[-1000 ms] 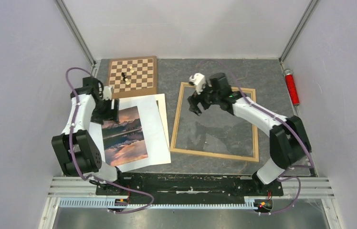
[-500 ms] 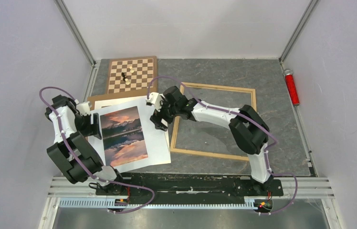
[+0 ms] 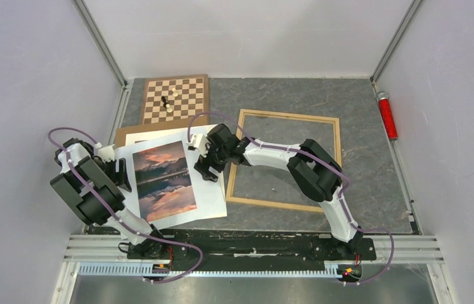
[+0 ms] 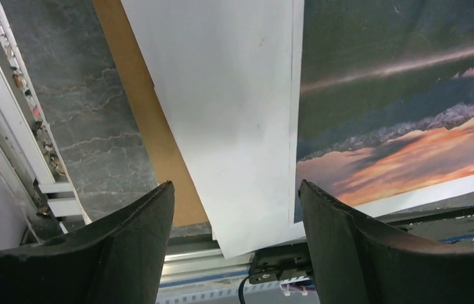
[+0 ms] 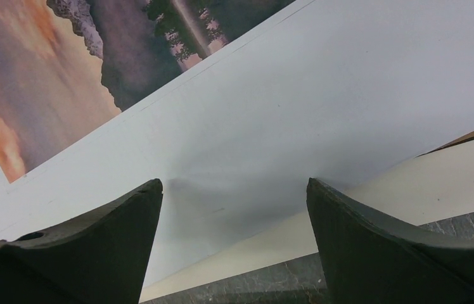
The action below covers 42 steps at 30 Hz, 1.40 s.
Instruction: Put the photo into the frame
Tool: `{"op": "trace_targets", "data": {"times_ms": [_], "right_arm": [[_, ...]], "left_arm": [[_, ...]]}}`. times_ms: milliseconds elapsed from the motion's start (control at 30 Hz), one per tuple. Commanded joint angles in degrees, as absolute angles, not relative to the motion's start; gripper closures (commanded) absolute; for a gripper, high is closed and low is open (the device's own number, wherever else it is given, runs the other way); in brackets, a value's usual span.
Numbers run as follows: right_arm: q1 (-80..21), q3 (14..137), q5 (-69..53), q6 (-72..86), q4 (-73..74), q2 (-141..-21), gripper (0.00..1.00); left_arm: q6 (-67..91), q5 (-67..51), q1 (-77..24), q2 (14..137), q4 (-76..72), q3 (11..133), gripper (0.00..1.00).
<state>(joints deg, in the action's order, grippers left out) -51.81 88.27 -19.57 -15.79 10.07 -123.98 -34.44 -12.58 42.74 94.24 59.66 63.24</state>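
The photo (image 3: 161, 180), a mountain lake at sunset, lies flat on a white sheet (image 3: 206, 190) left of centre; it also shows in the left wrist view (image 4: 405, 107) and the right wrist view (image 5: 63, 69). The light wood frame (image 3: 285, 161) lies flat to its right, with bare table inside it. My left gripper (image 3: 122, 172) hangs open over the sheet's left margin, nothing between its fingers (image 4: 136, 247). My right gripper (image 3: 204, 166) stands open over the sheet's right margin, just left of the frame, its fingers (image 5: 95, 247) holding nothing.
A brown backing board (image 3: 123, 134) and a cream sheet (image 5: 412, 183) stick out from under the white sheet. A chessboard (image 3: 175, 100) with a few pieces lies at the back left. A red cylinder (image 3: 386, 115) lies at the right wall. The metal rail (image 3: 253, 244) runs along the near edge.
My right arm has swung left from above the frame to the sheet's right edge. My left arm has moved left and toward the near edge, from the photo's top to the sheet's left margin.
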Motion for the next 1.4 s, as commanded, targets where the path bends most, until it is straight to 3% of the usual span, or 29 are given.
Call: {"op": "trace_targets", "data": {"times_ms": [0,567,1000,1367], "right_arm": [[-51.7,88.5,-17.8,-14.8,8.5,-124.6,0.13],[-51.8,82.6,-16.2,-14.1,6.5,-123.3,0.13],[-51.7,79.5,-16.1,-13.1,3.9,-122.7,0.14],[-52.4,79.6,-15.2,-13.3,3.8,-123.3,0.14]], "left_arm": [[-37.6,-15.5,43.6,96.4,55.4,62.1,0.21],[-37.5,-17.7,44.1,97.7,43.7,52.4,0.21],[-44.1,-33.6,51.5,103.6,54.4,57.2,0.21],[-51.5,-37.8,51.3,107.0,57.6,57.5,0.21]]}}
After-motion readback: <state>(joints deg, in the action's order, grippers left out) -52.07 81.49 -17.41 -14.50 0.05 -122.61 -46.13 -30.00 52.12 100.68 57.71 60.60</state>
